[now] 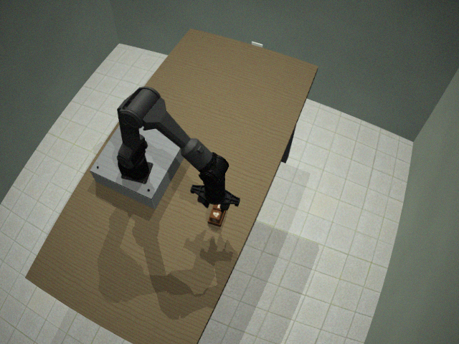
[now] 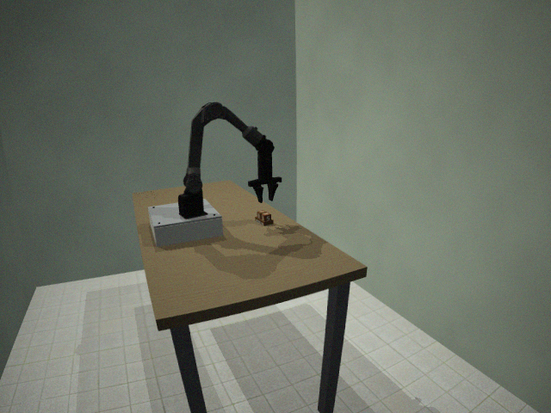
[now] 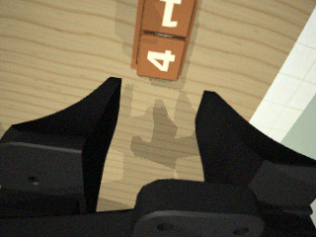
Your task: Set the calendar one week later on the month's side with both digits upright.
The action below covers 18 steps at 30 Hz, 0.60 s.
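table (image 1: 229, 92): tan-brown top with fine horizontal wood-grain lines; dark charcoal legs
arm (image 1: 168, 127): matte black all over, with dull grey highlights
gripper (image 3: 158, 125): black, fingers included
base block (image 1: 107, 163): light grey, with small dark dots at the top corners
tray (image 3: 140, 27): reddish-brown rim
cube with 1 (image 3: 170, 8): orange-brown face, white digit
cube with 4 (image 3: 161, 59): orange-brown face, white digit
floor (image 1: 352, 207): off-white square tiles, pale yellowish grout lines
walls (image 2: 423, 133): muted grey-green, plain; darker on the left wall
arm's shadow (image 1: 155, 259): darker brown patches on the table top, grey on the tiles
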Each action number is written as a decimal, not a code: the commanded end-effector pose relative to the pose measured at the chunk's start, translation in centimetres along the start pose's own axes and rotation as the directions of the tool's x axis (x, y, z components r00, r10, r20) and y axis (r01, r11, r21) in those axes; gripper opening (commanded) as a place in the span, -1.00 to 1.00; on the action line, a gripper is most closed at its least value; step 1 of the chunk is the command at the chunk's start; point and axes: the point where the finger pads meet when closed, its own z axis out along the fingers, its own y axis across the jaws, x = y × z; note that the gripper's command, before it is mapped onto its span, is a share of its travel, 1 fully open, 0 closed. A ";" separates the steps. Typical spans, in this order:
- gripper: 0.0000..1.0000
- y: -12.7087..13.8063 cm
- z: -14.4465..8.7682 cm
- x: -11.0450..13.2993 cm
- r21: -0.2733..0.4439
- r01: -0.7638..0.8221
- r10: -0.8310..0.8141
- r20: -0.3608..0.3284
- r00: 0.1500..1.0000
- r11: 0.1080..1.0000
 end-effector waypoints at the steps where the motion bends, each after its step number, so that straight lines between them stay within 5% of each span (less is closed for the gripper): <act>1: 0.23 0.0 0.3 0.0 -0.002 0.002 -0.002 0.000 1.000 1.000; 18: 0.23 0.0 2.5 0.0 -0.002 0.002 -0.002 0.000 1.000 1.000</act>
